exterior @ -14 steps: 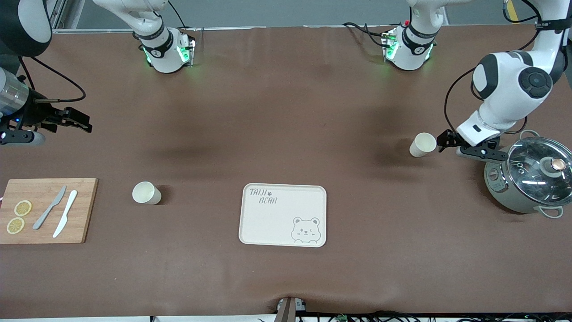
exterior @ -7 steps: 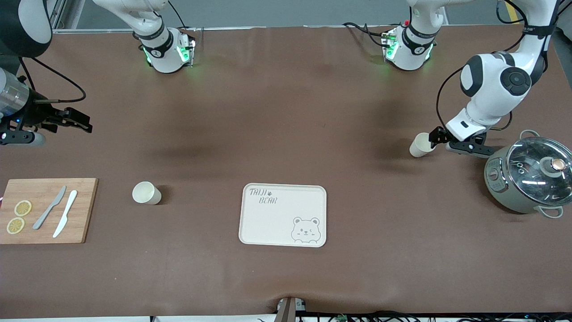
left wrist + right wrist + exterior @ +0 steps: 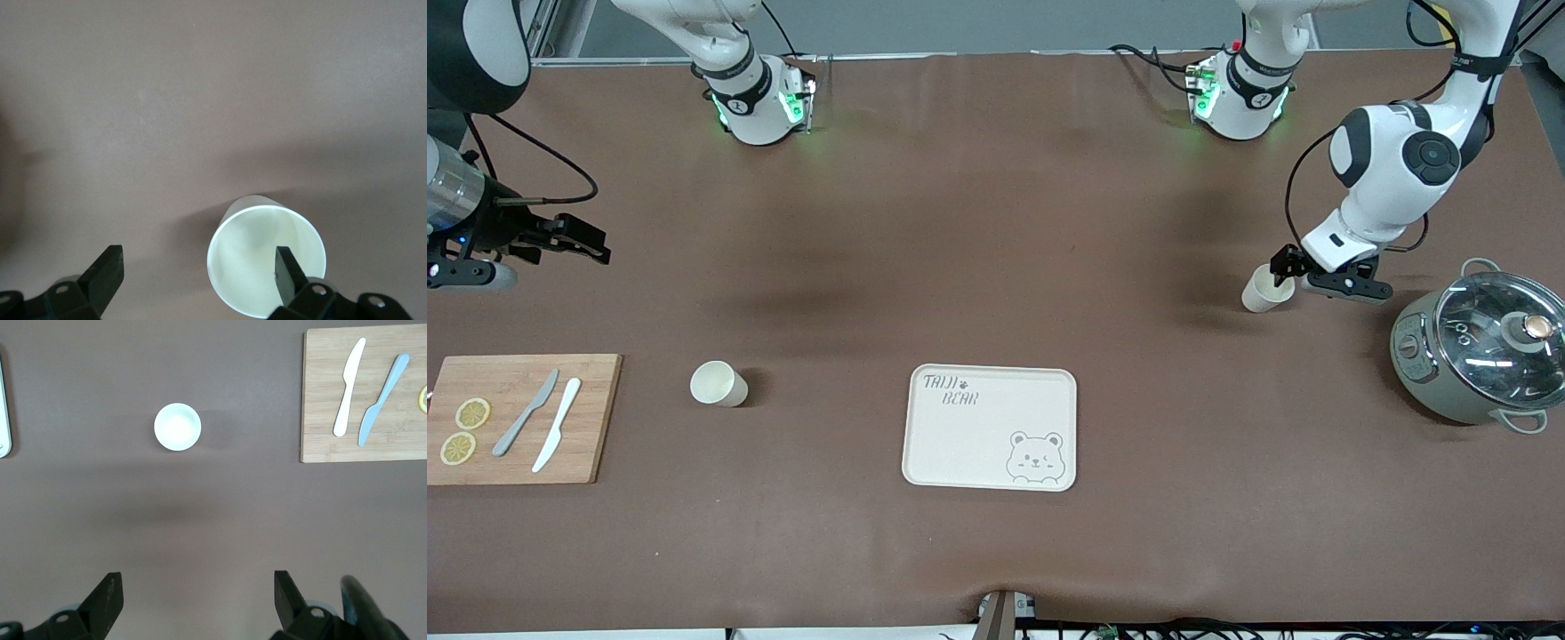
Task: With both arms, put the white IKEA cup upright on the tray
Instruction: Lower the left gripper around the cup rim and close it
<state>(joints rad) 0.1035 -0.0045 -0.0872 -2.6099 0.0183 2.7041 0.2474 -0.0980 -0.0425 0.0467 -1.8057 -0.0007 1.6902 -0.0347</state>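
Starting at the part of the counter (image 3: 996, 551) closest to the front camera, you see the tray (image 3: 989, 428) with its bear face, and nothing is on it yet. A bit farther away, toward the right arm's end, a white cup (image 3: 717, 384) stands upright near the wooden cutting board (image 3: 519, 418), which has two knives (image 3: 541, 424) and lemon slices (image 3: 464, 431) on it. Toward the left arm's end sits a grey pot (image 3: 1476, 360) with a glass lid.

Farther away again is the second white cup (image 3: 1264, 288), the one your left arm is going for. It is upright on the counter, near the pot. The left claw (image 3: 1282, 269) is above this cup. Its fingers are spread wide, and in the left wrist view one finger (image 3: 288, 272) is still above the mouth of the cup (image 3: 265, 261) while the other finger (image 3: 105, 275) is well out to the side (so nothing is held yet).

The right claw (image 3: 569, 240) waits up in the air over bare counter, fingers apart and holding nothing. Its wrist view looks down on the other cup (image 3: 177, 427).

You are at the grabbing step. Next, I think you should lower the left claw and squeeze it on the cup's wall, gently so it does not tip, then lift it and carry it over to the tray.
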